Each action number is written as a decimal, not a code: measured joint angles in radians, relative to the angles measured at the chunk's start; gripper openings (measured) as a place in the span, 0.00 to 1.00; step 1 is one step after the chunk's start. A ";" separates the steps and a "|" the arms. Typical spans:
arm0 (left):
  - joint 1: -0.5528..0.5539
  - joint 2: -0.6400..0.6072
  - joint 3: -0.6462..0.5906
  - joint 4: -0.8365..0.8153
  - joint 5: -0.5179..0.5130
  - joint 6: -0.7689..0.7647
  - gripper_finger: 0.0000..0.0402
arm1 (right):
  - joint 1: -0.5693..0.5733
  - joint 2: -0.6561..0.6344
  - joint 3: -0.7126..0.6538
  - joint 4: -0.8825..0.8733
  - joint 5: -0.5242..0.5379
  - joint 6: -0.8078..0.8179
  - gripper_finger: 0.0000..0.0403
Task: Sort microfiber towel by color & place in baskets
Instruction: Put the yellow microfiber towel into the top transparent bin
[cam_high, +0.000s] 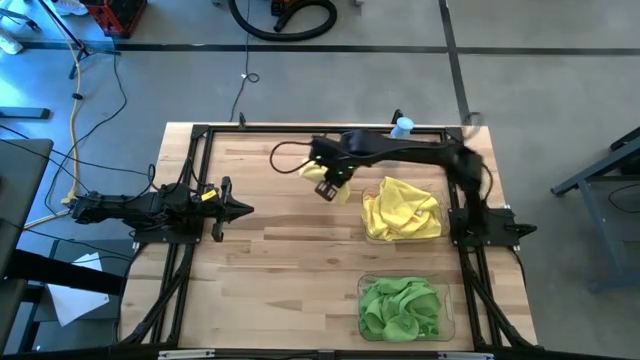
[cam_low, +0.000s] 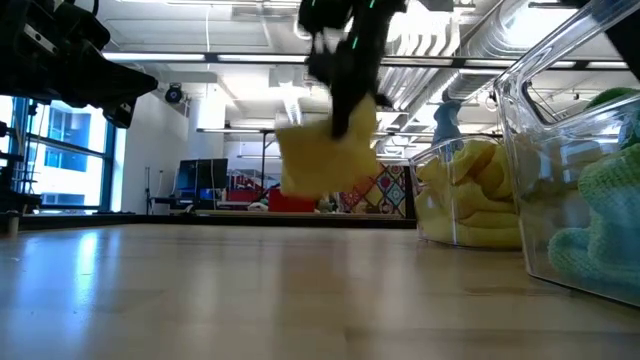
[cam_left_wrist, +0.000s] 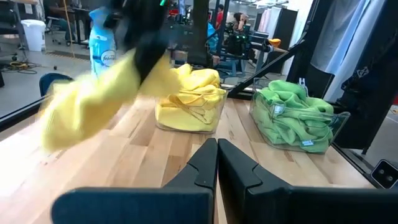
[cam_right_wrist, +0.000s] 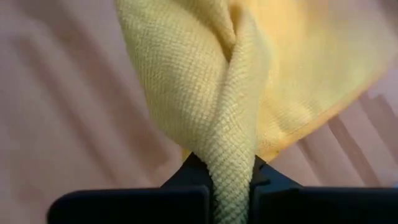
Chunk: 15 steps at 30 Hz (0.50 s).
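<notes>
Right gripper (cam_high: 328, 187) hangs above the counter (cam_high: 280, 260) near its far-middle, jaws clamped on a yellow microfiber towel (cam_low: 325, 155) that dangles clear of the wood, just beside the basket of yellow towels (cam_high: 403, 210). Basket of green towels (cam_high: 402, 307) sits nearer the front edge. Left gripper (cam_high: 238, 209) waits at the left side, jaws closed together, holding nothing.

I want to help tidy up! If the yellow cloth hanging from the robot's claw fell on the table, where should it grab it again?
Probably on a raised fold, coming straight down from above. The yellow towel is soft and bunches into a ridge that fits between the right gripper fingers, as the right wrist view shows now. Then carry it to the basket of yellow ones.
</notes>
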 joint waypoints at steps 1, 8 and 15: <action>0.000 0.000 0.000 0.000 0.000 0.000 0.00 | 0.014 -0.040 0.000 -0.004 -0.001 0.012 0.02; 0.000 0.000 0.000 0.000 0.000 0.000 0.00 | 0.137 -0.324 0.002 -0.161 0.092 0.171 0.04; 0.000 0.000 0.000 0.000 0.000 0.000 0.00 | 0.296 -0.503 0.002 -0.463 0.204 0.526 0.01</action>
